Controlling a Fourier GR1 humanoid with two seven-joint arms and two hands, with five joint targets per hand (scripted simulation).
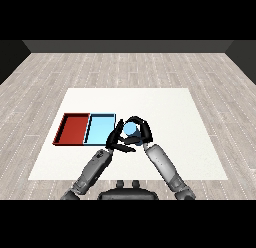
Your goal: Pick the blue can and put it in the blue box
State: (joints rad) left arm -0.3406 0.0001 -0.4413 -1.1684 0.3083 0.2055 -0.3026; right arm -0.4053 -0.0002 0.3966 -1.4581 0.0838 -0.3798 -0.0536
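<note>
White table (190, 142), trays at left. Right hand (142, 131) curled round blue can (130, 128) just right of blue tray (99, 128); left hand (116, 138) open at the can. Carry left, keep upright, clear rim before release

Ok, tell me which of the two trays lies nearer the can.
The light blue tray: it lies right beside the blue can held in the right hand. The red tray sits beyond it, farther left.
</note>
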